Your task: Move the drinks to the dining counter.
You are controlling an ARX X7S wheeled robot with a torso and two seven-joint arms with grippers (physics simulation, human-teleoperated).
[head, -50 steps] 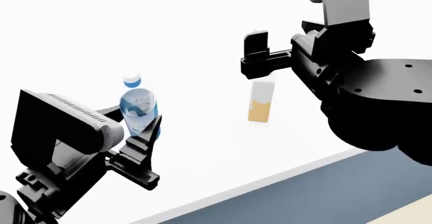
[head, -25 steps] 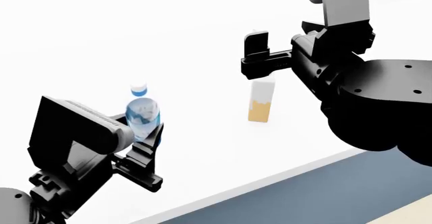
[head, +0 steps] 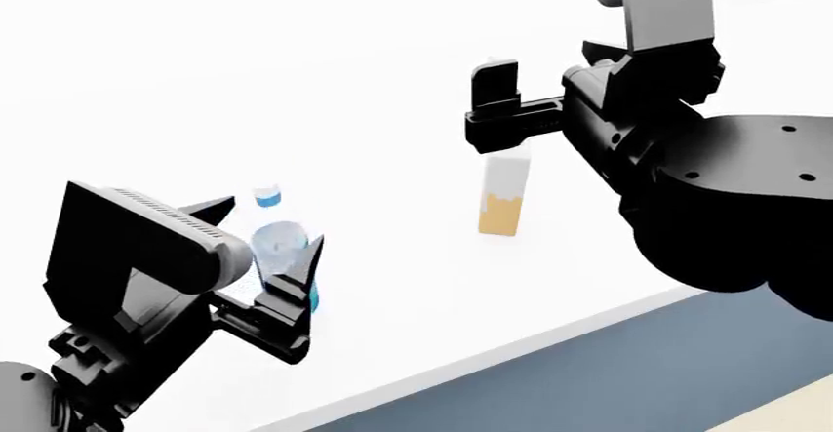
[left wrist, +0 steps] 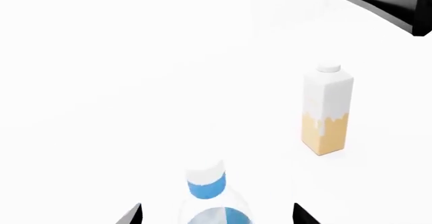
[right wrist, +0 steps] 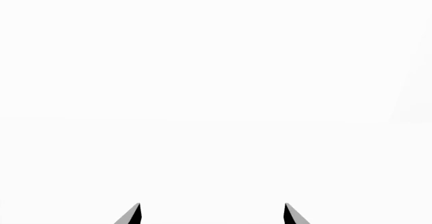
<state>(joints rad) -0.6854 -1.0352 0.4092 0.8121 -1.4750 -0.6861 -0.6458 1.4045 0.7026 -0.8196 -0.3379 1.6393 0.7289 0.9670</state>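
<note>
The clear water bottle (head: pixel 279 241) with blue cap and label stands on the white dining counter (head: pixel 365 71). My left gripper (head: pixel 264 245) is open around it, one finger on each side. In the left wrist view the bottle (left wrist: pixel 205 180) sits between the fingertips with a gap on both sides of my left gripper (left wrist: pixel 216 216). The white carton (head: pixel 502 196) with tan base stands upright further right, also seen in the left wrist view (left wrist: pixel 327 114). My right gripper (head: pixel 500 110) hangs open above the carton, and in its own view (right wrist: pixel 212 215) nothing lies between its fingers.
The counter's front edge (head: pixel 521 352) runs diagonally, with the dark slate-blue side panel (head: pixel 625 378) below it and tan floor (head: pixel 813 405) at the corner. The bulky right arm (head: pixel 729 198) fills the right side. Part of the right arm (left wrist: pixel 395 1) shows black in the left wrist view.
The left arm has lowered the bottle toward the counter over the last second. The jaws now stand apart from the bottle. The right arm and carton have not moved.
</note>
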